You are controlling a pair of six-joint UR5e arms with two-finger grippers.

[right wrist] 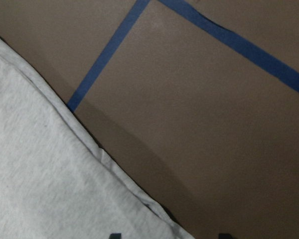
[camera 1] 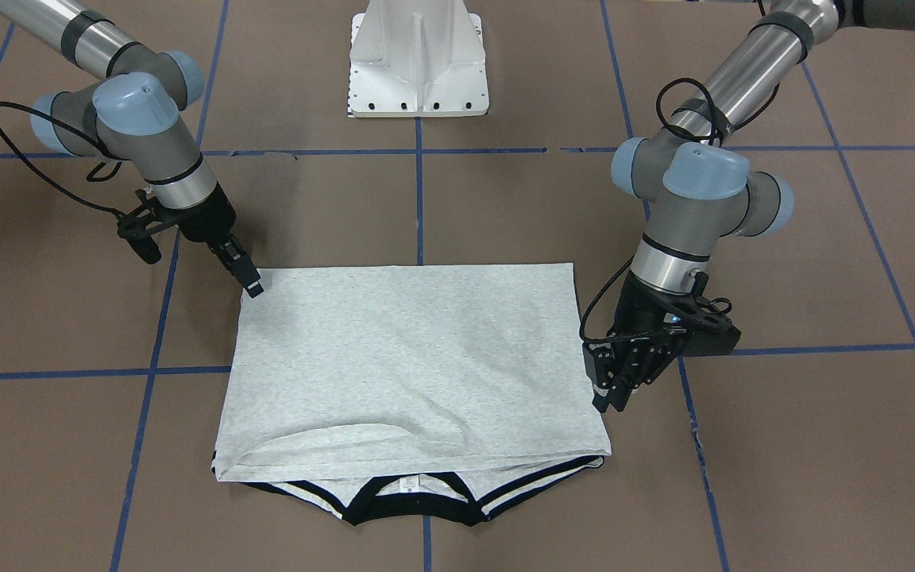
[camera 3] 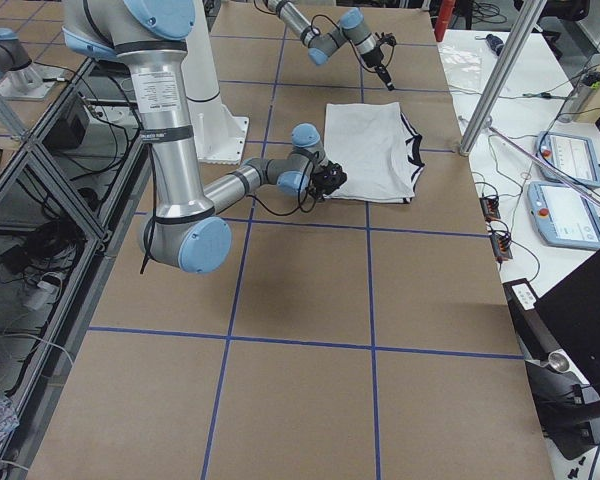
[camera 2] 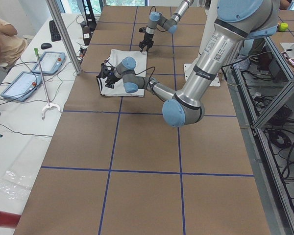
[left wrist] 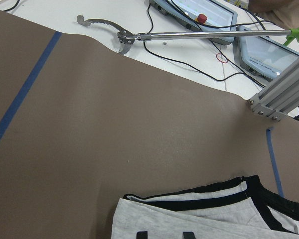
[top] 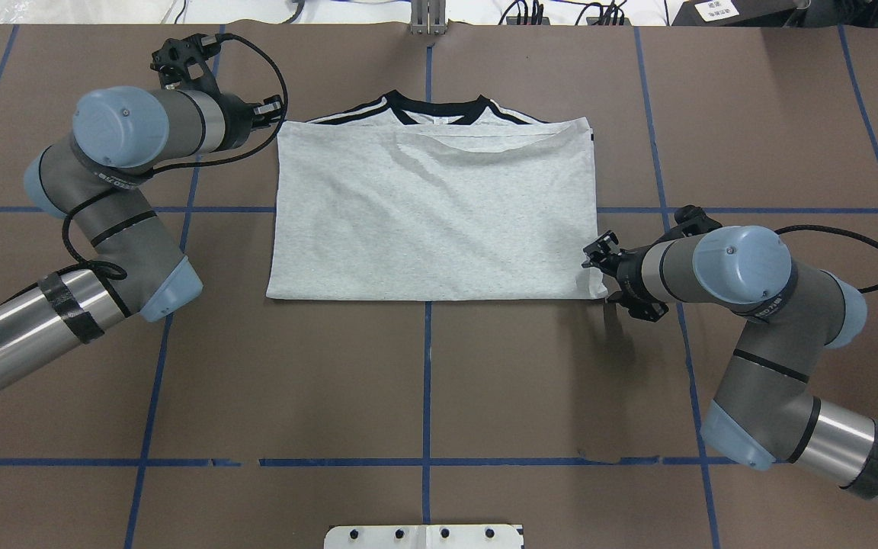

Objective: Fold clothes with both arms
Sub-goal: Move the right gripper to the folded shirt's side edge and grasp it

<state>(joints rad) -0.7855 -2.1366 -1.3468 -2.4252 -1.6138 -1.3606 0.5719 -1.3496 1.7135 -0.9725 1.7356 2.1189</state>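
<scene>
The clothes are one heather-grey T-shirt (camera 1: 418, 357) (top: 431, 206) lying flat and folded in half, plain side up. Its black collar (camera 1: 410, 512) and striped shoulders stick out on the side away from the robot. No print shows. My left gripper (camera 1: 610, 389) (top: 277, 114) (left wrist: 165, 234) is raised above the shirt's collar-end corner, fingers apart over flat fabric, so open. My right gripper (camera 1: 253, 286) (top: 594, 255) (right wrist: 169, 235) stands open at the folded-edge corner near the robot. One of its fingers is over cloth and the other over the table.
The brown table is marked with blue tape lines (top: 427, 381). The white pedestal (camera 1: 419, 59) stands behind the shirt. Beyond the table edge lie a grabber tool (left wrist: 124, 37), pendant tablets (left wrist: 269, 52) and an aluminium post (left wrist: 281, 92). A person (camera 2: 2, 34) sits at the side desk.
</scene>
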